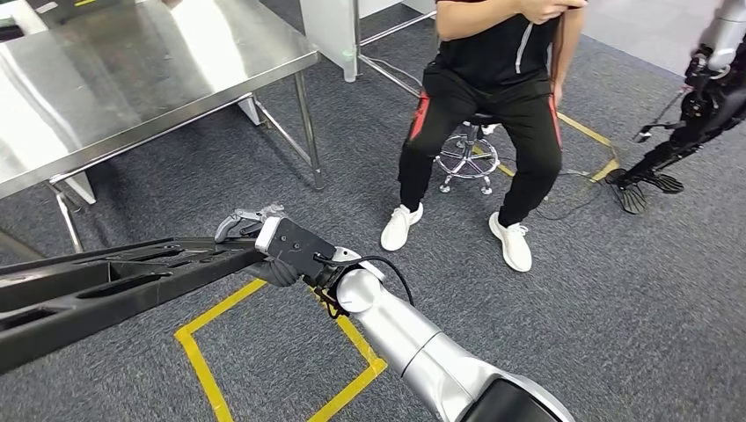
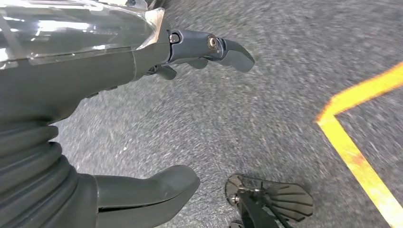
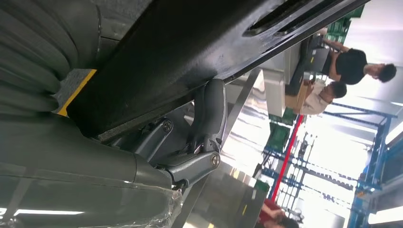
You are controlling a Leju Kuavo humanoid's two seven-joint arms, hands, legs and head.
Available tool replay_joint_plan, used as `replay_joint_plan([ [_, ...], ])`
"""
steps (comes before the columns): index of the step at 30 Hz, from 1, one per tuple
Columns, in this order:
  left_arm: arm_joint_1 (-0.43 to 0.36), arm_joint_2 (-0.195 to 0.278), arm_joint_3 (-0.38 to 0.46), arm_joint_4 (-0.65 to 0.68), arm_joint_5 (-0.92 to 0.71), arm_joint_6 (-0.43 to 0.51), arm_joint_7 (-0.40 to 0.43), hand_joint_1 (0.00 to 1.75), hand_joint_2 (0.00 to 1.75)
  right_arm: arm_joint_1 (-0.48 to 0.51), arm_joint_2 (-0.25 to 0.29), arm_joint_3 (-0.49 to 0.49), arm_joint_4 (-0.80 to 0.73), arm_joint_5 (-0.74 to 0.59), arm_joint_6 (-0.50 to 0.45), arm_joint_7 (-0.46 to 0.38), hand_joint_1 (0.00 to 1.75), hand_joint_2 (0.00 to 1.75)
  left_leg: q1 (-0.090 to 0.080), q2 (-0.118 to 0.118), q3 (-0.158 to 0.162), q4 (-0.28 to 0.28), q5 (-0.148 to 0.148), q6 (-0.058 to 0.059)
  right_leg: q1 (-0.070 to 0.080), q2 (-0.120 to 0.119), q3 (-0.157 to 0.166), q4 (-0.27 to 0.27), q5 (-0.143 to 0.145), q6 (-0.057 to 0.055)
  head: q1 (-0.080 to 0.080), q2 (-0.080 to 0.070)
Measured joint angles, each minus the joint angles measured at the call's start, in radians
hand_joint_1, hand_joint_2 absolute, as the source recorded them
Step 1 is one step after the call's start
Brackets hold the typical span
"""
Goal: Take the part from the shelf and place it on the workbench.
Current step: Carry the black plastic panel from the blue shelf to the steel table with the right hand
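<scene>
The part is a long black metal beam with slotted openings, reaching from the left edge toward the middle. My right hand grips its far end from the right, fingers wrapped over the beam and curled fingers against its edge. The steel workbench stands at the upper left, beyond the beam. My left hand hangs over the grey carpet with thumb and fingers apart and nothing between them.
A person in black sits on a wheeled stool at upper centre, feet on the carpet. Another robot's dark legs stand at the far right. Yellow floor tape marks a square below my right arm.
</scene>
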Motion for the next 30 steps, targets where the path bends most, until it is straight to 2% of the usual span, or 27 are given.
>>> replay_joint_plan([
  [1, 0.000, 0.001, 0.000, 0.000, 0.000, 0.000, 0.001, 0.00, 1.75, 0.001, 0.000, 0.000, 0.000, 0.000, 0.000, 0.000, 1.75, 1.75, 0.001, 0.007, 0.025, -0.050, 0.030, 0.000, 0.000, -0.009, 0.002, 0.000, -0.002, 0.002, 0.000, 0.000],
  [3, -0.002, 0.002, -0.002, 0.000, 0.000, 0.000, 0.001, 0.00, 1.75, 0.000, 0.000, -0.001, -0.001, 0.001, 0.000, 0.000, 1.75, 1.75, -0.001, 0.047, 0.099, -0.186, 0.086, 0.006, 0.006, -0.027, 0.008, 0.000, -0.008, 0.010, 0.000, 0.000],
  [5, -0.006, 0.003, -0.005, 0.000, 0.000, 0.000, 0.001, 0.00, 1.75, -0.002, 0.000, -0.002, -0.003, 0.002, 0.000, 0.000, 1.75, 1.75, -0.008, 0.071, 0.134, -0.251, 0.100, 0.016, 0.015, -0.043, 0.013, 0.000, -0.014, 0.021, 0.004, 0.000],
  [7, -0.007, 0.002, -0.008, 0.000, 0.000, 0.000, 0.001, 0.00, 1.75, -0.003, 0.001, -0.003, -0.004, 0.002, 0.000, 0.000, 1.75, 1.75, -0.013, 0.050, 0.133, -0.255, 0.099, 0.028, 0.017, -0.060, 0.017, -0.001, -0.019, 0.030, 0.007, 0.000],
  [8, -0.006, 0.002, -0.008, 0.000, 0.000, 0.000, 0.001, 0.00, 1.75, -0.003, 0.002, -0.003, -0.006, 0.003, 0.000, 0.000, 1.75, 1.75, -0.012, 0.040, 0.134, -0.257, 0.101, 0.034, 0.015, -0.055, 0.016, 0.003, -0.023, 0.036, 0.007, 0.000],
  [9, -0.006, 0.001, -0.008, 0.000, -0.001, 0.000, 0.002, 0.00, 1.75, -0.004, 0.002, -0.003, -0.007, 0.005, 0.000, 0.000, 1.75, 1.75, -0.010, 0.029, 0.136, -0.260, 0.103, 0.040, 0.013, -0.039, 0.009, 0.021, -0.034, 0.038, 0.007, 0.000],
  [10, -0.008, 0.001, -0.008, 0.000, -0.001, 0.000, 0.003, 0.00, 1.75, -0.004, 0.003, -0.004, -0.008, 0.006, 0.000, 0.000, 1.75, 1.75, -0.007, 0.019, 0.137, -0.263, 0.106, 0.047, 0.011, -0.016, -0.009, 0.059, -0.053, 0.039, 0.008, 0.000],
  [11, -0.010, 0.001, -0.008, 0.000, -0.001, 0.000, 0.003, 0.00, 1.75, -0.003, 0.000, -0.005, -0.008, 0.007, 0.000, 0.000, 1.75, 1.75, -0.005, 0.008, 0.138, -0.263, 0.107, 0.052, 0.009, 0.009, -0.038, 0.118, -0.078, 0.036, 0.008, 0.000],
  [12, -0.012, 0.002, -0.008, 0.000, -0.001, 0.000, 0.004, 0.00, 1.75, -0.002, -0.003, -0.006, -0.007, 0.008, 0.000, 0.000, 1.75, 1.75, -0.005, -0.005, 0.137, -0.263, 0.107, 0.055, 0.009, 0.024, -0.073, 0.188, -0.106, 0.033, 0.008, 0.000],
  [13, -0.012, 0.002, -0.008, 0.000, -0.002, 0.000, 0.004, 0.00, 1.75, 0.002, -0.006, -0.007, -0.007, 0.008, 0.000, 0.001, 1.75, 1.75, -0.005, -0.018, 0.137, -0.263, 0.107, 0.057, 0.009, 0.030, -0.107, 0.251, -0.125, 0.033, 0.008, 0.000],
  [14, -0.012, 0.002, -0.008, 0.000, -0.002, -0.002, 0.004, 0.00, 1.75, 0.005, -0.009, -0.008, -0.007, 0.008, 0.000, 0.002, 1.75, 1.75, -0.006, -0.033, 0.137, -0.263, 0.107, 0.057, 0.008, 0.033, -0.130, 0.289, -0.132, 0.035, 0.008, 0.000],
  [15, -0.011, 0.002, -0.008, 0.000, -0.002, -0.004, 0.004, 0.00, 1.75, 0.007, -0.011, -0.009, -0.006, 0.009, -0.001, 0.002, 1.75, 1.75, -0.006, -0.046, 0.137, -0.262, 0.107, 0.057, 0.008, 0.035, -0.135, 0.287, -0.123, 0.040, 0.008, 0.000],
  [16, -0.011, 0.002, -0.008, 0.000, -0.002, -0.006, 0.004, 0.00, 1.75, 0.009, -0.011, -0.009, -0.007, 0.010, -0.001, 0.002, 1.75, 1.75, -0.006, -0.060, 0.137, -0.262, 0.106, 0.056, 0.007, 0.039, -0.119, 0.243, -0.098, 0.048, 0.008, 0.000],
  [18, -0.011, 0.002, -0.008, 0.000, -0.003, -0.010, 0.004, 0.00, 1.75, 0.009, -0.010, -0.010, -0.009, 0.014, -0.001, 0.004, 1.75, 1.75, -0.007, -0.086, 0.138, -0.259, 0.105, 0.052, 0.002, 0.070, -0.058, 0.101, -0.036, 0.058, 0.008, 0.000],
  [19, -0.011, 0.002, -0.008, 0.000, -0.003, -0.011, 0.004, 0.00, 1.75, 0.010, -0.010, -0.011, -0.011, 0.017, -0.001, 0.005, 1.75, 1.75, -0.008, -0.097, 0.136, -0.258, 0.105, 0.048, 0.001, 0.085, -0.032, 0.046, -0.014, 0.056, 0.008, 0.000],
  [20, -0.010, 0.002, -0.008, 0.000, -0.003, -0.012, 0.004, 0.00, 1.75, 0.010, -0.009, -0.012, -0.013, 0.021, -0.001, 0.007, 1.75, 1.75, -0.009, -0.105, 0.134, -0.258, 0.105, 0.043, 0.001, 0.097, -0.018, 0.017, -0.003, 0.051, 0.007, 0.000],
  [22, -0.005, 0.004, -0.008, 0.000, -0.002, -0.011, 0.004, 0.00, 1.75, 0.011, -0.005, -0.014, -0.014, 0.026, 0.002, 0.012, 1.75, 1.75, -0.008, -0.120, 0.131, -0.260, 0.106, 0.030, 0.003, 0.089, -0.010, 0.008, 0.002, 0.036, 0.007, 0.000],
  [23, -0.002, 0.005, -0.008, 0.000, -0.001, -0.009, 0.004, 0.00, 1.75, 0.011, 0.000, -0.015, -0.016, 0.028, 0.005, 0.014, 1.75, 1.75, -0.007, -0.119, 0.130, -0.259, 0.105, 0.025, 0.001, 0.082, -0.008, 0.007, 0.003, 0.030, 0.007, 0.000],
  [25, 0.001, 0.006, -0.008, 0.000, 0.001, -0.006, 0.002, 0.00, 1.75, 0.010, 0.010, -0.017, -0.020, 0.031, 0.009, 0.016, 1.75, 1.75, -0.008, -0.080, 0.112, -0.220, 0.079, 0.015, -0.005, 0.065, -0.003, 0.003, 0.004, 0.017, 0.003, 0.000],
  [27, 0.001, 0.007, -0.008, 0.000, 0.003, -0.005, 0.001, 0.00, 1.75, 0.010, 0.014, -0.020, -0.023, 0.031, 0.010, 0.016, 1.75, 1.75, -0.008, -0.025, 0.055, -0.102, 0.021, 0.006, -0.004, 0.043, 0.001, 0.002, 0.000, 0.006, -0.001, 0.000],
  [28, 0.001, 0.008, -0.008, 0.000, 0.003, -0.005, 0.000, 0.00, 1.75, 0.011, 0.015, -0.021, -0.022, 0.032, 0.011, 0.017, 1.75, 1.75, -0.006, -0.012, 0.020, -0.035, -0.006, 0.002, -0.002, 0.031, 0.002, 0.002, -0.003, 0.003, -0.001, 0.000],
  [29, 0.002, 0.009, -0.008, 0.000, 0.004, -0.005, 0.000, 0.00, 1.75, 0.013, 0.015, -0.023, -0.022, 0.033, 0.011, 0.018, 1.75, 1.75, -0.005, -0.006, -0.006, 0.010, -0.018, -0.001, 0.000, 0.019, 0.003, 0.002, -0.005, 0.001, -0.001, 0.000],
  [30, 0.003, 0.009, -0.008, 0.000, 0.004, -0.005, 0.000, 0.00, 1.75, 0.014, 0.015, -0.024, -0.022, 0.033, 0.011, 0.019, 1.75, 1.75, -0.003, -0.003, -0.013, 0.020, -0.012, -0.002, 0.001, 0.007, 0.004, 0.002, -0.006, 0.000, -0.001, 0.000],
])
